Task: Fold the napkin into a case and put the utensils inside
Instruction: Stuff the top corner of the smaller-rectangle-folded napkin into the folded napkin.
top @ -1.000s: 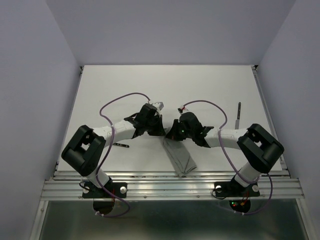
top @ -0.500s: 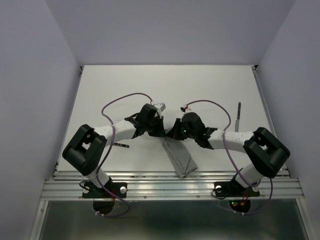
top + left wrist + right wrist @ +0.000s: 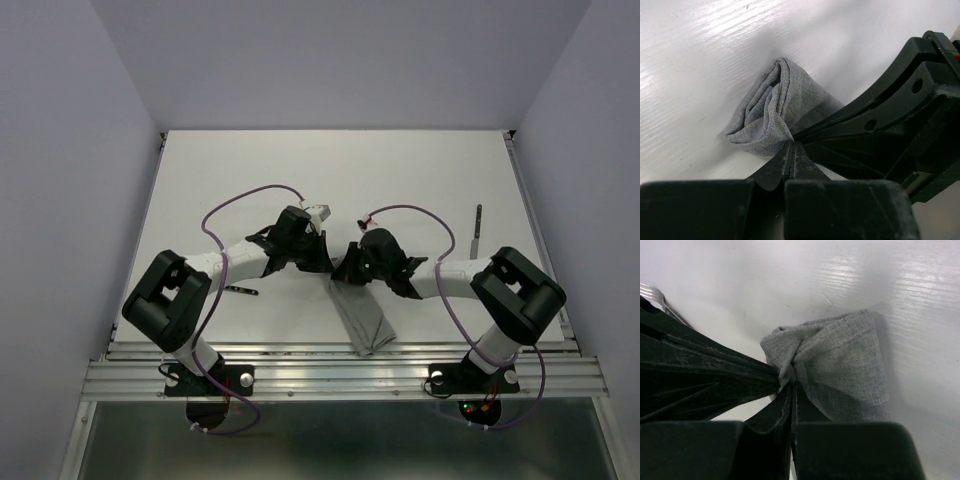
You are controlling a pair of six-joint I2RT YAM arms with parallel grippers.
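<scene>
Both arms met in the middle of the top view. The left gripper [image 3: 328, 268] and right gripper [image 3: 346, 272] were each clamped tight on the upper end of the napkin [image 3: 365, 318], with their tips nearly touching. The napkin was folded down to a narrow grey strip running from the centre of the frame toward the lower middle, and its lower end sat close to the table's near edge. Both wrist views showed the cloth bunched and rolled right at the pinch. My read was that it's light, soft and floppy with no stiffness, so it would likely sag or unroll if one side let go, and a shallow pinch might only catch the top layer. I'd grab through all the layers at a corner or folded edge, not the loose middle. The utensils weren't inside yet. The right-hand utensil [image 3: 477, 225] lay at the right of the frame, well apart from the cloth, and the left-hand utensil [image 3: 240, 290] peeked out from under the left arm. A shiny fork-like tip [image 3: 654, 294] showed in the upper left of the right wrist view. Those looked slim and hard, and probably slippery on the table [image 3: 250, 170], which was smooth, glossy white with a faint grain. Pale walls [image 3: 80, 150] boxed it in on three sides, with open tabletop toward the top of the frame.
</scene>
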